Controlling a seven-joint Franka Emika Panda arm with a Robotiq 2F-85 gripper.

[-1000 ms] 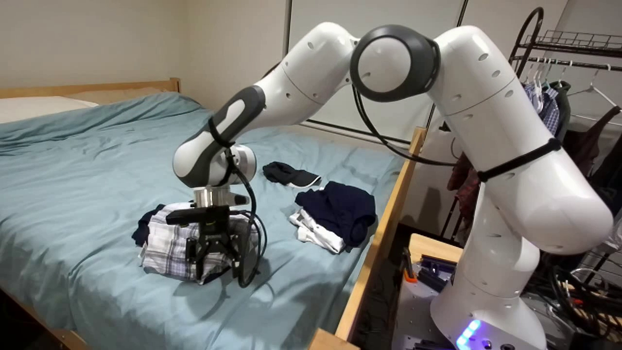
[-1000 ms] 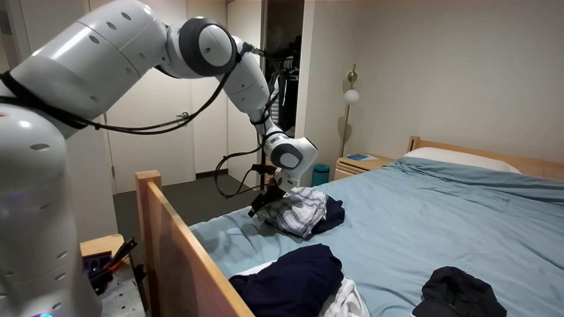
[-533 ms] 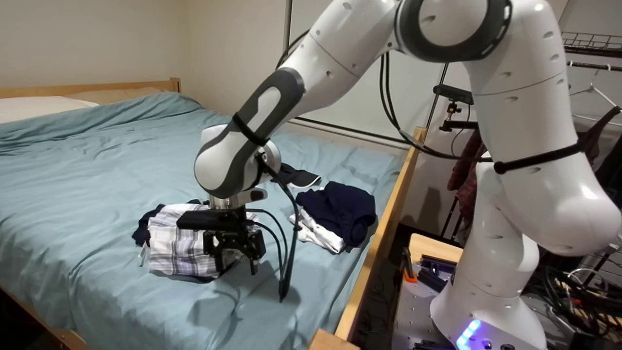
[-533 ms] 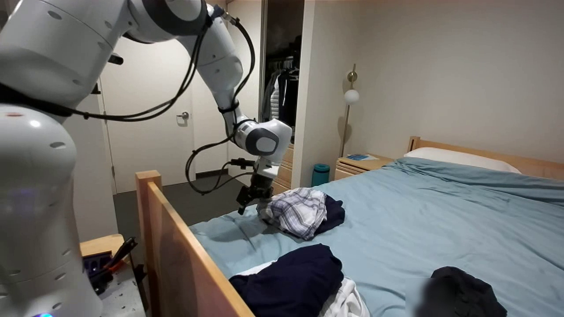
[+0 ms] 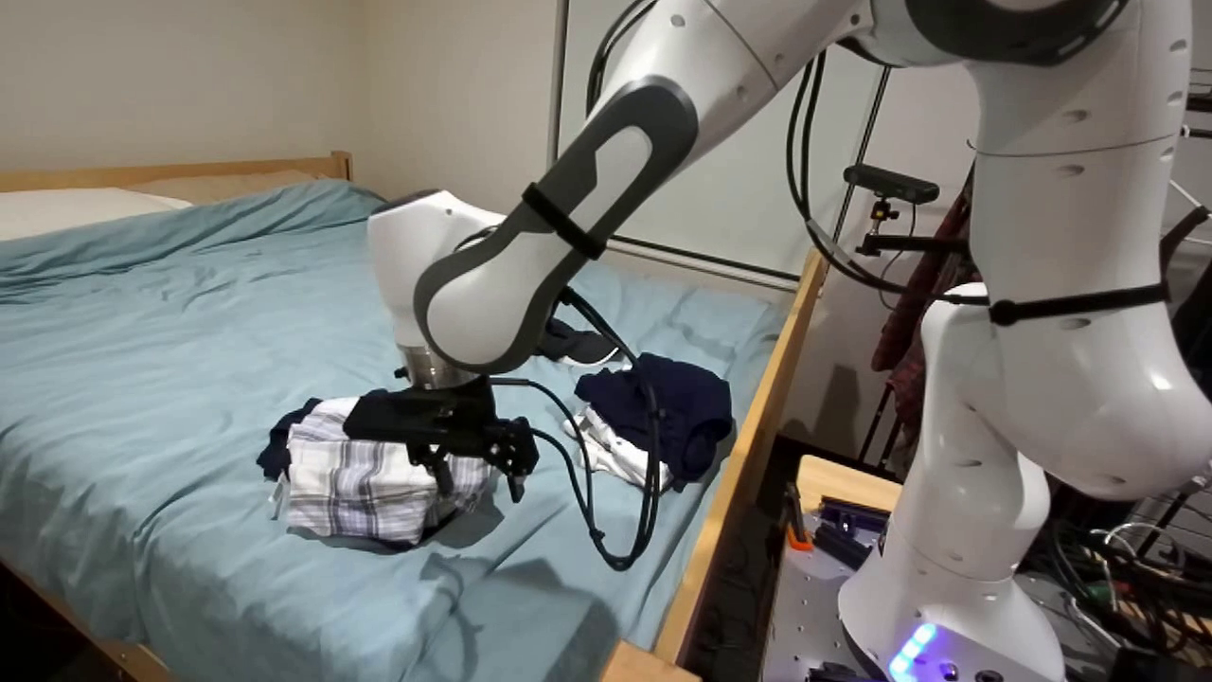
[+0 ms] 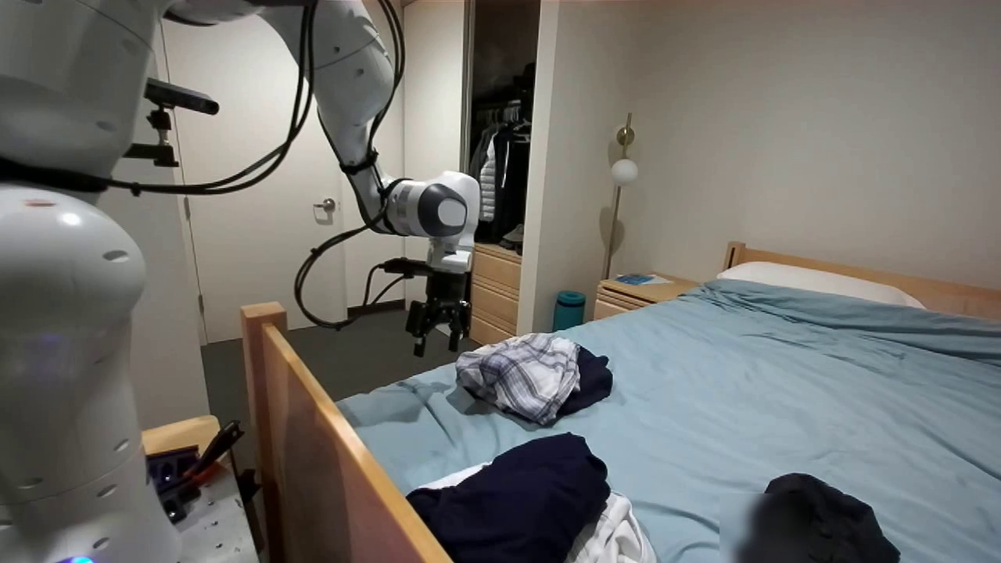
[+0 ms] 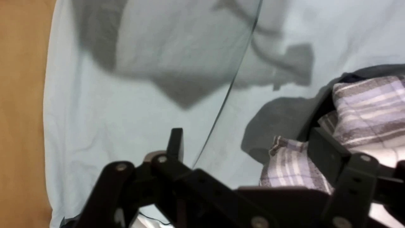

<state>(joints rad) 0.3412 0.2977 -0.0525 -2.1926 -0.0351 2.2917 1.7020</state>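
Note:
My gripper point(image 5: 481, 485) is open, its fingers wide apart with nothing held between them. In an exterior view the gripper point(image 6: 438, 344) hangs above the bed's edge, beside a bundled plaid cloth point(image 6: 528, 375) and apart from it. The plaid cloth point(image 5: 350, 488) lies on dark navy fabric point(image 5: 277, 455). In the wrist view, part of the plaid cloth point(image 7: 373, 110) shows below and behind the right finger, with blue sheet under the left one. A second pile, a navy garment point(image 5: 668, 407) over white cloth point(image 5: 620, 459), lies near the footboard; a dark cap point(image 5: 578, 343) sits behind it, partly hidden by the arm.
A wooden footboard point(image 6: 344, 438) stands between the robot base and the blue-covered bed point(image 5: 189, 350); its top edge also borders the wrist view. Tools point(image 5: 843, 530) lie beside the base. A camera on a mount point(image 5: 890, 185) stands behind the arm. Loose cables hang from the wrist.
The arm has drawn back toward its base and risen, carrying the open gripper off the plaid bundle. The hand now hangs more upright. The clothes look unmoved.

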